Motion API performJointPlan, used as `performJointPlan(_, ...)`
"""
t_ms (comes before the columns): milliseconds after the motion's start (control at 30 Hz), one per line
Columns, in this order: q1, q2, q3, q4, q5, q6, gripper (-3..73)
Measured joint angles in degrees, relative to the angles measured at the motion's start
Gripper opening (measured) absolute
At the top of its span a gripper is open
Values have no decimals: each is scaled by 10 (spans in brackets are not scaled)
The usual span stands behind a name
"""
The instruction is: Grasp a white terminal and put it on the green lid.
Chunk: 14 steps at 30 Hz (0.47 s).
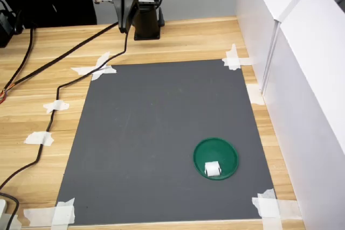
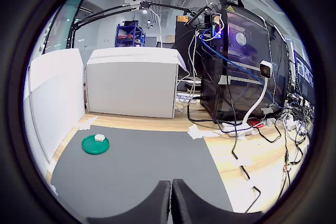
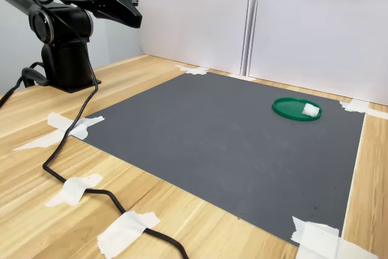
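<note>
Already the white terminal (image 1: 212, 169) sits on the green lid (image 1: 227, 153), which lies on the grey mat (image 1: 151, 133) toward the first exterior view's right. Well away, the fingers (image 2: 170, 199) are pressed together, holding nothing.

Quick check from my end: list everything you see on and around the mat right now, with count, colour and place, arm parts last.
white terminal: one, white, lying on the green lid, near its edge.
green lid: one, dark green, on the mat toward the first exterior view's lower right.
mat: one, dark grey, flat on the table.
tape strips: several, white, at the mat's corners and over the cable.
cable: one seen clearly, black, running over the table along the first exterior view's left.
panels: white, standing beside the mat.
table: one, light wood.
gripper: one, black, shut and empty, raised near the arm's base, far from the lid.
</note>
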<state>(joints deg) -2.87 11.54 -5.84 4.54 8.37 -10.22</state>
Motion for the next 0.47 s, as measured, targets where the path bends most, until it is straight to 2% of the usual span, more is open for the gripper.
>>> performJointPlan(233, 0, -69, 29, 0, 39, 0, -16)
performJointPlan(467, 0, -83, 29, 0, 77, 0, -16)
